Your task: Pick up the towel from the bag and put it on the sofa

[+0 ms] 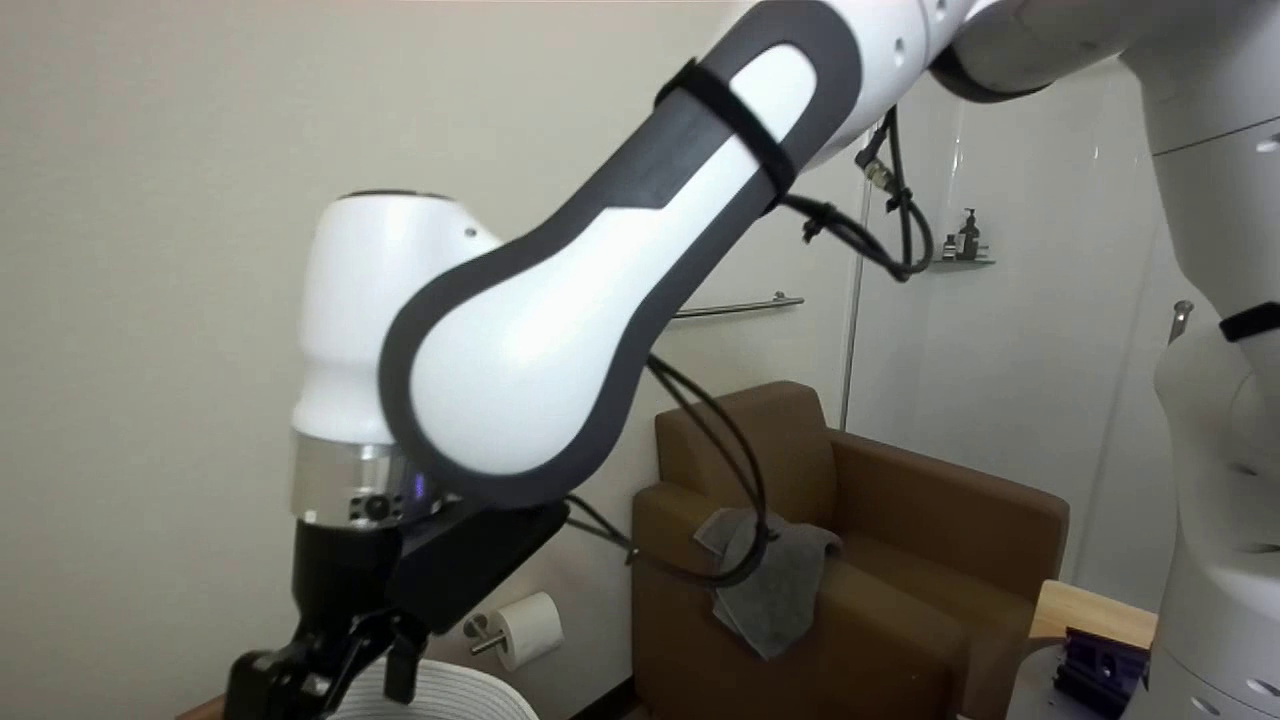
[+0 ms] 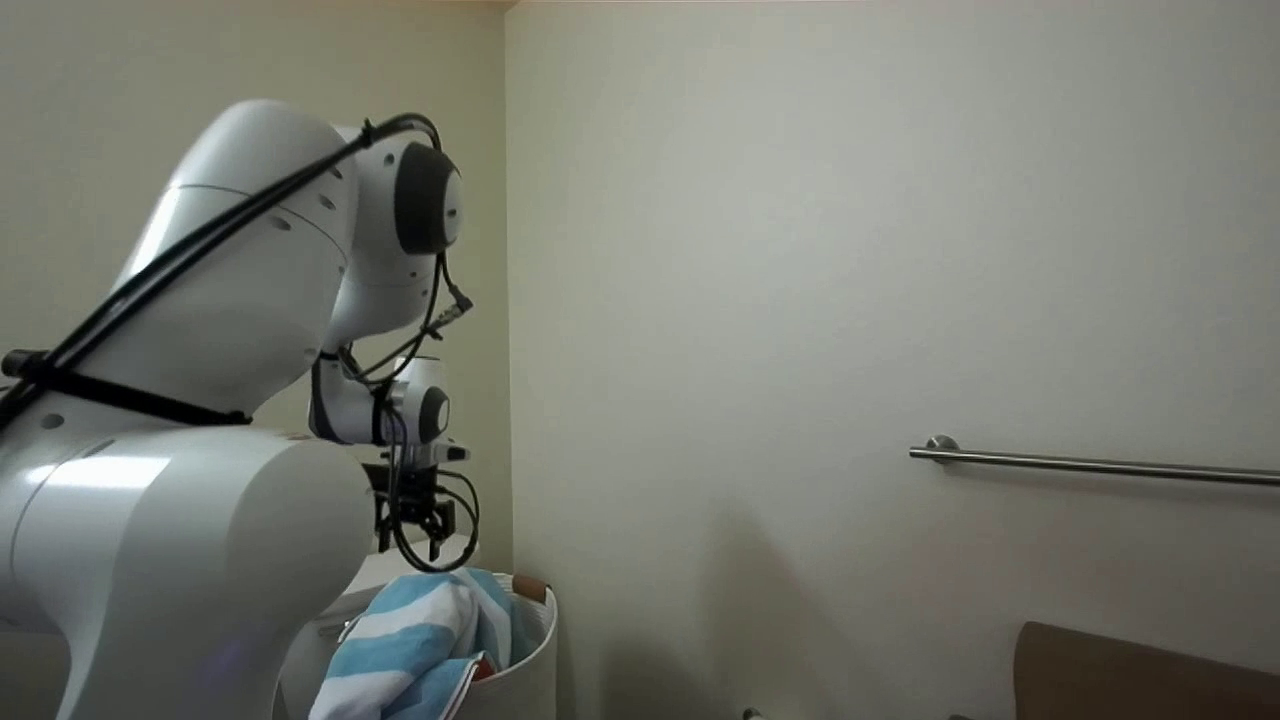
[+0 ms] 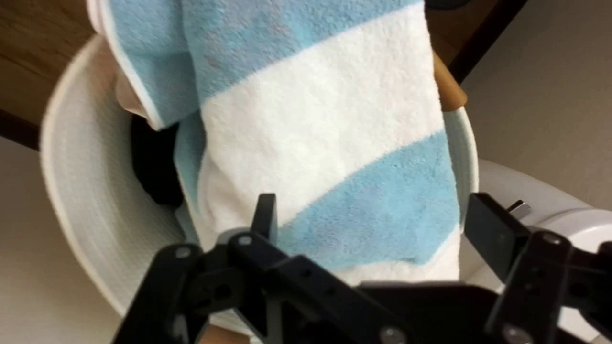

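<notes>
The blue-and-white striped towel (image 3: 315, 119) lies draped over the white woven bag (image 3: 55, 167) in the wrist view. In an exterior view the towel (image 2: 400, 645) hangs over the rim of the bag (image 2: 525, 685). My gripper (image 3: 377, 222) is open and empty above the towel, one finger over it and the other beyond its edge. The gripper also shows above the bag in an exterior view (image 2: 410, 535). In an exterior view the gripper (image 1: 325, 690) is over the bag (image 1: 440, 695), and the towel is out of sight. The brown sofa (image 1: 890, 570) stands against the wall.
A grey towel (image 1: 780, 580) lies over the sofa's arm. A toilet paper roll (image 1: 530, 630) is on the wall between bag and sofa. A metal rail (image 2: 1090, 465) is on the wall. A white toilet (image 3: 526, 186) stands beside the bag. Cables hang from the arm.
</notes>
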